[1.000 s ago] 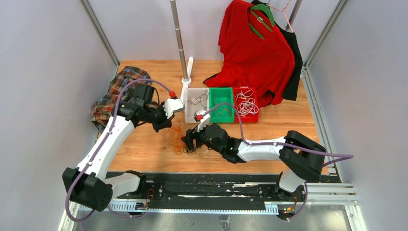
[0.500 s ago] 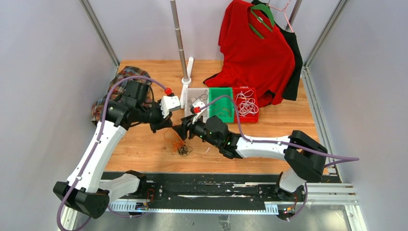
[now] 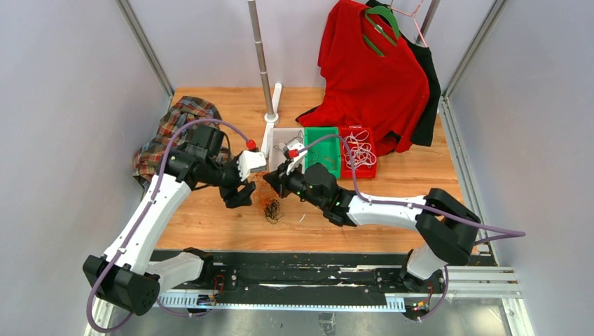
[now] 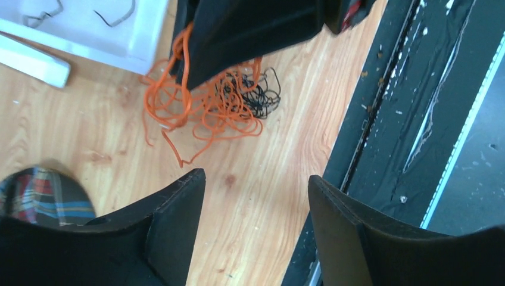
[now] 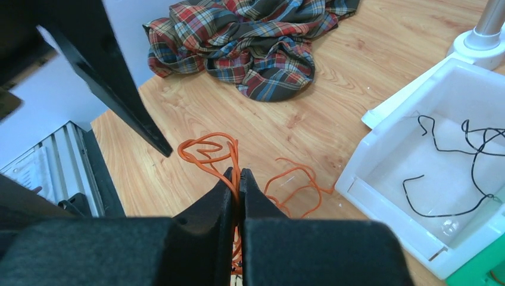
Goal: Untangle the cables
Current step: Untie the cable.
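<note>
A tangle of orange cables (image 3: 264, 194) lies on the wooden table in front of the bins, with a small black cable knot (image 3: 272, 211) hanging on at its near side. My right gripper (image 5: 239, 173) is shut on a few orange strands (image 5: 205, 152), which loop out just past its tips. In the left wrist view the orange cables (image 4: 202, 108) and the black knot (image 4: 260, 95) trail from under the right gripper's black fingers. My left gripper (image 4: 256, 186) stands open over bare wood just left of the tangle, holding nothing.
A white bin (image 3: 272, 150) with loose black cables, a green bin (image 3: 323, 170) and a red bin (image 3: 369, 173) with white cables stand in a row behind the tangle. A plaid cloth (image 3: 171, 129) lies at back left. A pole (image 3: 260, 56) and red shirt (image 3: 371, 70) stand behind.
My left gripper has opened and let go of the orange cables. My right gripper has moved toward the bins and shut on orange strands; the tangle has shifted with it.
</note>
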Controlling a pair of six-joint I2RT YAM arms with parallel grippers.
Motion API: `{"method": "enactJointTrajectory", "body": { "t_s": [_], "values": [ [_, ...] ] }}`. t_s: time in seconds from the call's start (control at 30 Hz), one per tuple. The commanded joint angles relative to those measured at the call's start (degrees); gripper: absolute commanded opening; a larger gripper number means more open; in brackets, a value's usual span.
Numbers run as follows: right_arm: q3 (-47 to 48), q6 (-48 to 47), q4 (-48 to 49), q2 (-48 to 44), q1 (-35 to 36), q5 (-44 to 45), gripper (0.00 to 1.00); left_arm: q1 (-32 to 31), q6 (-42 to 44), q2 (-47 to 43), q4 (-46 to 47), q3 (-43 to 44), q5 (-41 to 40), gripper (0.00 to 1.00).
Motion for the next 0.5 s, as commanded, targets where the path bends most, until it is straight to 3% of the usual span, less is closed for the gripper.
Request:
{"method": "enactJointTrajectory", "body": {
  "t_s": [0.0,0.17,0.3,0.37,0.47],
  "values": [
    [-2.25,2.15,-1.80,-4.32,-0.74,-3.26,0.01,-0.17,2.31,0.59,3.16,-3.89,-0.75,0.69],
    [-4.20,4.59,-3.83,-6.77,-0.87,-8.32,0.01,-0.22,-0.99,1.03,11.97,-7.00,-1.26,0.68],
    [-4.99,5.99,-4.20,-8.12,-0.96,-11.34,0.01,-0.22,-2.96,2.49,16.83,-8.15,1.01,0.62],
    [-4.87,6.14,-5.19,-8.25,-1.01,-11.92,0.01,-0.24,-3.32,3.26,18.23,-8.84,2.81,0.57],
    [-5.02,6.29,-6.55,-8.45,-1.34,-12.14,0.01,-0.31,-2.34,4.08,18.29,-9.56,4.22,0.37]
  ]
}}
